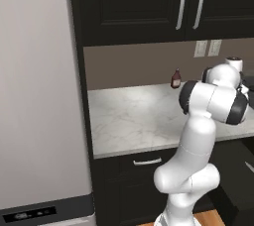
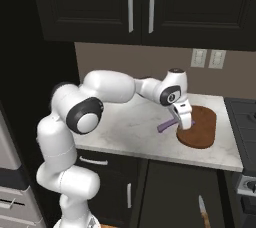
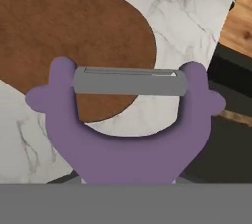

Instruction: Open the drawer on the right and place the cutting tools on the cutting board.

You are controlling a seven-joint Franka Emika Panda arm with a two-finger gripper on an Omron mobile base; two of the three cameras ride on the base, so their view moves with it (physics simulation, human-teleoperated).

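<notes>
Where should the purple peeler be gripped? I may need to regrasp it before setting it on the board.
By the stem of the purple peeler, coming from the handle end: its forked head carries the grey blade, leaving that end clear above the cutting board.

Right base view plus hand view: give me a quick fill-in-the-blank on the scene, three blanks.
1. The gripper is shut on a ___ Y-shaped peeler.
2. The oval reddish-brown wooden cutting board lies on the white ___ countertop.
3. The small dark red bottle stands against the ___.

Missing: purple; marble; wall
</notes>
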